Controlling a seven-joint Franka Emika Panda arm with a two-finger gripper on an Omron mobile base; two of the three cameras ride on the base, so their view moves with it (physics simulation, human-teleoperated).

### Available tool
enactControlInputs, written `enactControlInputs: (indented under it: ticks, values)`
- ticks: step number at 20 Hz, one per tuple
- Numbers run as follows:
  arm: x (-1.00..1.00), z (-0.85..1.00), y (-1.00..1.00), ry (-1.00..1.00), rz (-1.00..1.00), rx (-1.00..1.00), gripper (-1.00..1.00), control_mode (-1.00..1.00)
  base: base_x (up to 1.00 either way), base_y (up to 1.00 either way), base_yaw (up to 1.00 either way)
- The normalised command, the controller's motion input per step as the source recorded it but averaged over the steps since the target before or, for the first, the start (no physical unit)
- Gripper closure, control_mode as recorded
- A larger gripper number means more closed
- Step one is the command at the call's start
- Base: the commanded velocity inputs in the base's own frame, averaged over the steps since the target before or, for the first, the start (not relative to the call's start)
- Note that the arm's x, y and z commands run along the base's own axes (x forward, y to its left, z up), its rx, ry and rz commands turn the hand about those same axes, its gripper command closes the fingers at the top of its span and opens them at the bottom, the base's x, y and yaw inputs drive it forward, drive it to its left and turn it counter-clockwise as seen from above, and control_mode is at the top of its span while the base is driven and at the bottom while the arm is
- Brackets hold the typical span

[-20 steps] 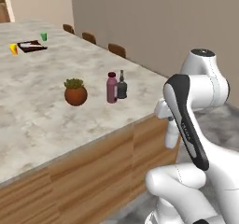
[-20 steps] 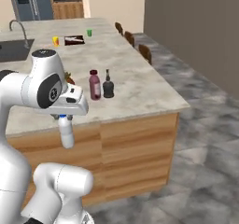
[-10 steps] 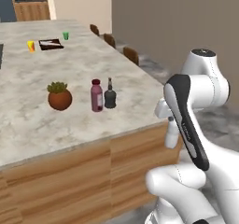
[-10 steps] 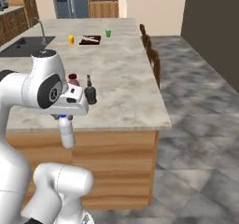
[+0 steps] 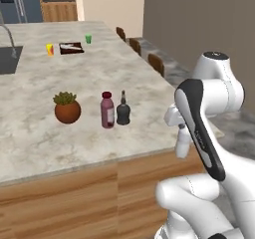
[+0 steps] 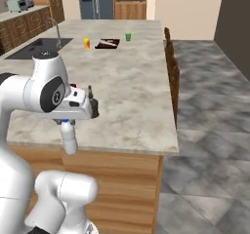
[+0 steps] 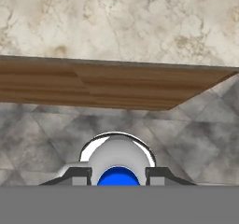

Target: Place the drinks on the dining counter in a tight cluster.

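The two-finger gripper (image 7: 116, 174), low in the hand view, is pinching the small white bottle with a blue cap (image 7: 116, 164); one dark fingertip (image 7: 77, 174) presses on each side of it. In the left base view the same bottle (image 5: 183, 142) hangs at centre right, beside the near corner of the counter, over the floor and not over the top. In the right base view it (image 6: 68, 138) hangs at centre left, in front of the wooden side.

The large beige marble-topped dining counter with wooden sides (image 5: 114, 78) spreads over the upper left of the left base view. Near its front edge stand the tall dark-red bottle with a maroon cap (image 5: 107, 110) and, just beside it to the right, the squat black narrow-necked bottle (image 5: 123, 111); whether they touch I cannot tell. Left of them, a little apart, sits a round brown plant pot with green leaves (image 5: 67, 108).

Toward the upper left of that frame lie a small yellow cup (image 5: 50, 49), a dark flat tray (image 5: 70, 48) and a small green cup (image 5: 88, 39). Brown wooden chairs (image 5: 155, 62) line the counter's right edge. A dark sink (image 6: 41, 47) is set in the counter at the upper left of the right base view.
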Motion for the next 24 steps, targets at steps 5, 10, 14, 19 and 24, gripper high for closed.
enactControlInputs:
  ticks: [5, 10, 14, 19, 24]
  values:
    - [0.00, 0.00, 0.00, 0.00, 0.00, 0.00, 1.00, 1.00, 0.71, -0.42, 0.06]
    - [0.00, 0.00, 0.00, 0.00, 0.00, 0.00, 1.00, 1.00, 0.57, -0.56, 0.12]
    - [0.00, 0.00, 0.00, 0.00, 0.00, 0.00, 1.00, 1.00, 0.44, -0.34, 0.10]
    - [0.00, 0.00, 0.00, 0.00, 0.00, 0.00, 1.00, 1.00, 0.41, 0.00, 0.01]
    - [0.00, 0.00, 0.00, 0.00, 0.00, 0.00, 1.00, 1.00, 0.14, 0.00, 0.00]
